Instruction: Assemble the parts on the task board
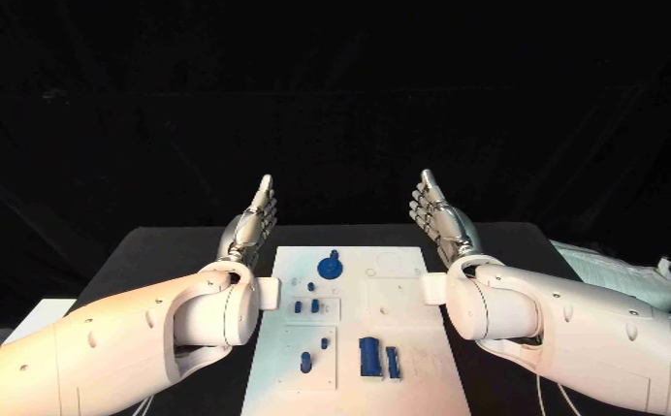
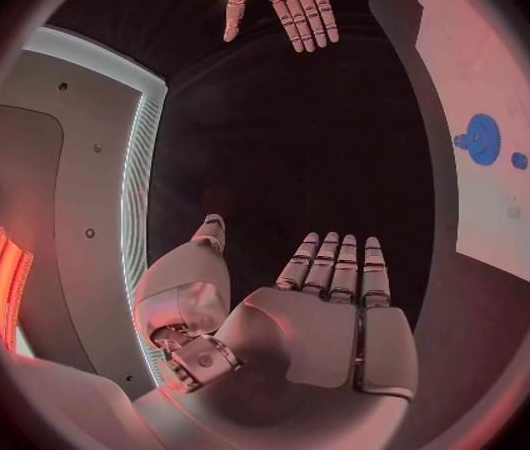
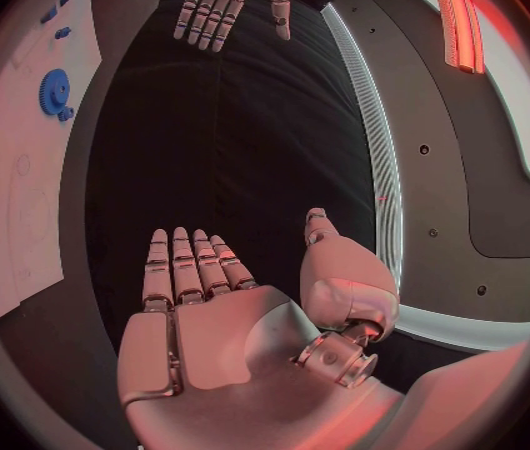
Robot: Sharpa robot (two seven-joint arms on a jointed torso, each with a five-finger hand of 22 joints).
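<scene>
Left hand [image 1: 250,222] and right hand [image 1: 442,217] both released, flanking the task board [image 1: 399,290] — risk of scattering small parts [image 1: 375,356] when reaching near.

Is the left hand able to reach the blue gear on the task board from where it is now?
Probably yes. The left hand is open, holds nothing and hovers beside the task board. The blue gear lies bare near the board's far end, and nothing stands between them.

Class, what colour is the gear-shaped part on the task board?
Blue; the gear shows best in the left wrist view.
</scene>
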